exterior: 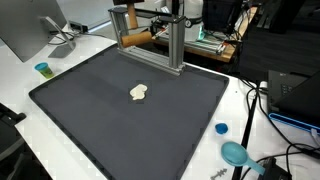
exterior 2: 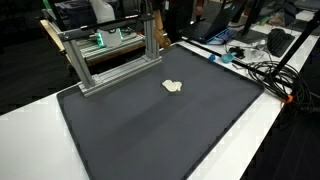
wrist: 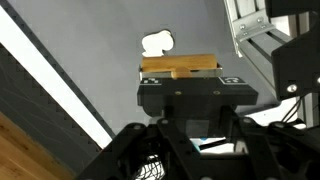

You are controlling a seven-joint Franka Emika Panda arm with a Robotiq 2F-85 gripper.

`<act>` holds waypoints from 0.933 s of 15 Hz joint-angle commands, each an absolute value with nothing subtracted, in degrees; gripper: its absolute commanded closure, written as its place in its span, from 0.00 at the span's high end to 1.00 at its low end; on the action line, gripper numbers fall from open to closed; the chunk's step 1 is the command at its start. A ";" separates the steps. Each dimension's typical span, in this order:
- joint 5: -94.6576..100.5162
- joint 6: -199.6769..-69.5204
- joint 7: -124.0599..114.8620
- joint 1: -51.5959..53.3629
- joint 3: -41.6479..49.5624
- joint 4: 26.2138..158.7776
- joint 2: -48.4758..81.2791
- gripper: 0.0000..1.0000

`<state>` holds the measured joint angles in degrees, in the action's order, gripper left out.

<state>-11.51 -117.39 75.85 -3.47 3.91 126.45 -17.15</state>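
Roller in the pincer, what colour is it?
The roller is light tan wood, best seen in the wrist view.

The mat [exterior: 120, 110] is plain dark grey. The lump [exterior: 139, 92] on its middle is cream-white. At its far edge the frame [exterior: 175, 45] is silver, the wooden roller [wrist: 180, 66] light brown, the gripper [wrist: 190, 80] black. Around the mat the table [exterior: 20, 90] is white, the cap [exterior: 221, 128] blue.

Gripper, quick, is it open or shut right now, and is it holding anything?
Gripper: jaws closed on a wooden roller.
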 commanded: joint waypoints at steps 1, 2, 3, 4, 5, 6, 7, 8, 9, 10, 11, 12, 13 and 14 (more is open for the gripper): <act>-16.41 -117.50 65.91 -0.76 4.04 129.98 -18.15 0.22; -16.87 -118.05 62.45 -0.41 3.70 131.14 -18.65 0.22; -17.43 -118.06 59.26 0.08 3.51 131.65 -18.68 0.22; -16.96 -119.10 55.41 0.25 3.16 132.12 -18.48 0.22; -16.70 -119.43 51.98 0.47 2.98 132.17 -18.27 0.22; -15.96 -119.97 48.07 0.59 2.63 132.60 -18.59 0.22; -15.52 -120.25 44.42 0.68 2.38 132.83 -18.90 0.22; -14.98 -120.51 40.64 0.72 2.06 133.32 -19.68 0.22; -14.62 -120.71 36.91 0.78 1.75 133.90 -20.48 0.22; -13.85 -120.69 32.95 0.71 1.35 134.95 -21.92 0.22; -13.04 -120.29 29.24 0.56 1.11 135.96 -23.54 0.22; -12.09 -119.88 25.48 0.40 0.91 136.77 -25.00 0.22; -11.53 -119.93 21.74 0.49 0.68 137.23 -25.94 0.22; -12.56 -119.60 27.64 2.10 2.61 134.09 -20.87 0.47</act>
